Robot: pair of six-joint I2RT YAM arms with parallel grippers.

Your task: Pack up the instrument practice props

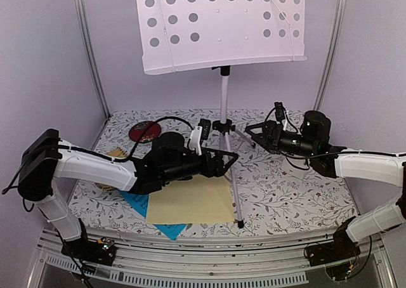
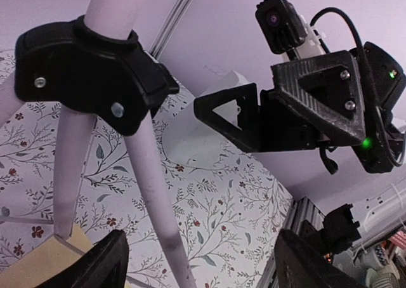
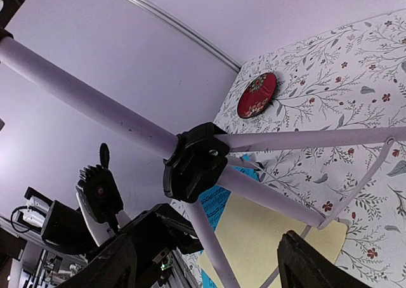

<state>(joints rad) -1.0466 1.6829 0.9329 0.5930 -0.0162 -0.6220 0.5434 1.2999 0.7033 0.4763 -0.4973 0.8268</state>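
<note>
The music stand's white perforated desk (image 1: 222, 25) stands high on a pole above a black tripod hub (image 1: 222, 124). Its front silver leg (image 1: 233, 186) runs down over a pale-yellow sheet (image 1: 190, 199), which lies on a blue sheet (image 1: 168, 229). My left gripper (image 1: 227, 161) is open. That leg (image 2: 168, 250) passes between its fingers (image 2: 101, 262) without touching either. My right gripper (image 1: 252, 134) is also open, just right of the hub (image 3: 193, 161). The stand's legs are still beyond its wide-apart fingers (image 3: 317, 262).
A round red dish (image 1: 144, 130) lies at the back left. A yellow woven tray (image 1: 116, 153) is mostly hidden under my left arm. A white object (image 2: 203, 123) stands half hidden behind the right gripper. The floral cloth (image 1: 285, 199) ends at a metal rail in front.
</note>
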